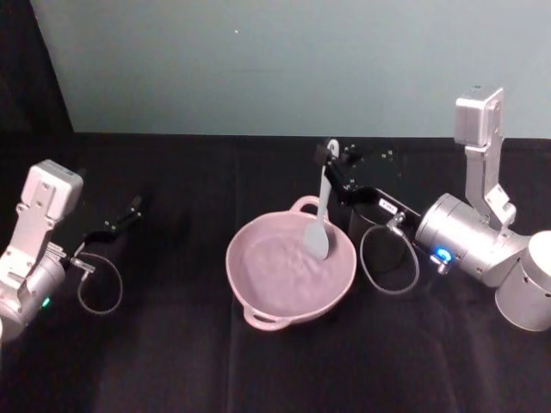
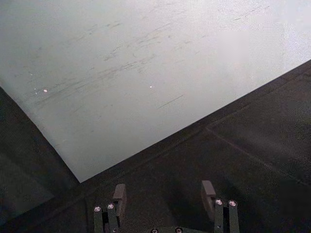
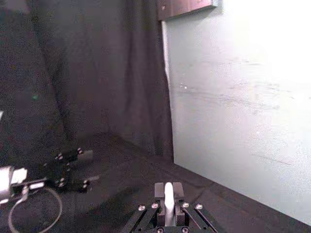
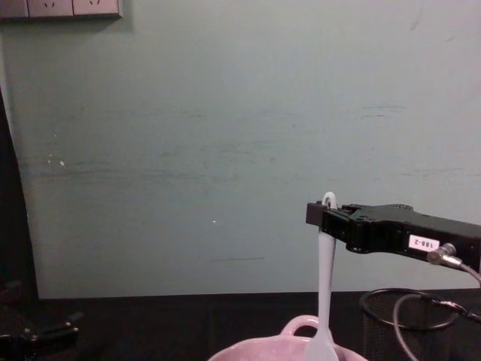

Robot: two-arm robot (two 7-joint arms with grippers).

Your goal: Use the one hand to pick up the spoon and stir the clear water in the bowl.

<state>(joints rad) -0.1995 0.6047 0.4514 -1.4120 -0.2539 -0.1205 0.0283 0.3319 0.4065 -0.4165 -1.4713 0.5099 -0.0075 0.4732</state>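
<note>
Your right gripper is clamped on the top end of the spoon, fingers pinched around the handle just below its hole. From there the one white spoon hangs nearly straight down. Its scoop sits inside the rim of the one pink bowl, on the bowl's far right part. You cannot tell whether the scoop touches the water.

In the chest view, the white sticker on the gripper body reads something like "188-2".

One black mesh cup stands just beside the bowl on its right, under the right arm. That side is tight, and a cable loop hangs there as well. The bowl has two loop handles, one far and one near.

Your left gripper rests well apart on the left, with its fingers spread open on nothing. It has a cable loop of its own. That makes two grippers and two loops.

The black table lies bare between the bowl and the left gripper, and in front of the bowl too. The pale wall closes off the far edge.
</note>
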